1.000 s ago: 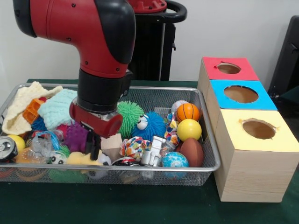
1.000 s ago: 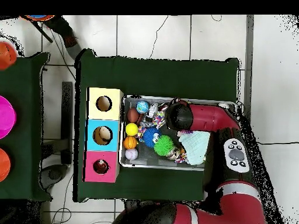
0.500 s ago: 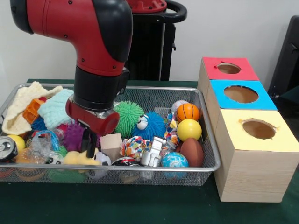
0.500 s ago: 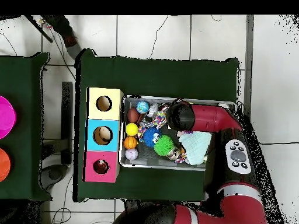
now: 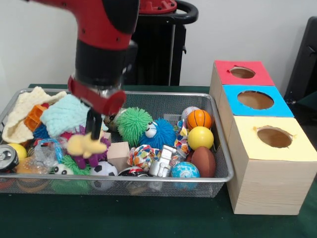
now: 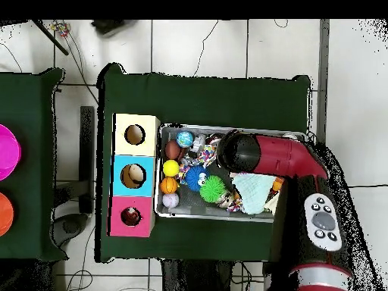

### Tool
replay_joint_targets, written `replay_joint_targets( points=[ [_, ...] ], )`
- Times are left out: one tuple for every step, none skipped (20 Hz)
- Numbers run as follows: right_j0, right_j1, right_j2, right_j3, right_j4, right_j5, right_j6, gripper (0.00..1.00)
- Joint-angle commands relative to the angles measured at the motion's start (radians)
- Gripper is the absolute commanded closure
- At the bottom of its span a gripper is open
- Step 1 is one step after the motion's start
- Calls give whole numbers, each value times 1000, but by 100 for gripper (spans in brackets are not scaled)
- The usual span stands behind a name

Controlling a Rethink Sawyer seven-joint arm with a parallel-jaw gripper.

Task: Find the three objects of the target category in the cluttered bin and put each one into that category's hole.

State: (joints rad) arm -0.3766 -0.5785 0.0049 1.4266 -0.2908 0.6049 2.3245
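Jaws (image 5: 93, 125) closed on yellow soft toy (image 5: 85, 145), left of centre in the front view — toy hanging low over the clutter, lifted just over the purple spiky toy (image 5: 92, 157). Not yet held high enough, by judgement, to clear the rim of the wire bin (image 5: 148, 177) on the way out. Arm (image 6: 265, 155) seen in the overhead view reaching across the bin from lower right; jaws hidden beneath it there.

Target category not determinable from the frames; yellow toy taken as the present pick. Three wooden boxes at right of the front view, each with a round hole on top: red-topped box (image 5: 257, 73) furthest back, blue-topped box (image 5: 280, 104) in the middle, yellow-topped box (image 5: 297, 144) nearest. All three standing just beside the bin's right wall, presumably to keep the carry short.

Remaining contents noted: green spiky ball (image 5: 133, 126) and blue googly-eyed ball (image 5: 159, 134) near centre; orange basketball (image 5: 199, 119), yellow ball (image 5: 200, 138) and brown football (image 5: 204, 161) clustered at right; wooden block (image 5: 118, 154) just right of the held toy; knitted cloths (image 5: 62, 115) at upper left; drinks can (image 5: 7, 158) at far left.

Grip appears to be on the toy's upper part only — soft body may sag or slip during transit. Destination hole cannot be told.
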Motion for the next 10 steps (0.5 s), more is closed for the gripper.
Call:
replay_joint_targets(
  points=[
    [19, -230, 50, 278, 94, 138, 4, 100],
    [22, -247, 55, 314, 111, 128, 19, 100],
    [31, -269, 56, 353, 125, 111, 37, 100],
    [45, -283, 52, 375, 137, 108, 57, 100],
    [62, -293, 45, 394, 147, 99, 80, 100],
    [80, -304, 37, 412, 157, 89, 103, 100],
    [89, -312, 39, 433, 176, 81, 119, 100],
    [99, -319, 41, 450, 194, 80, 131, 100],
    [107, -324, 45, 470, 215, 72, 143, 100],
    [123, -325, 39, 480, 223, 62, 156, 100]
  ],
)
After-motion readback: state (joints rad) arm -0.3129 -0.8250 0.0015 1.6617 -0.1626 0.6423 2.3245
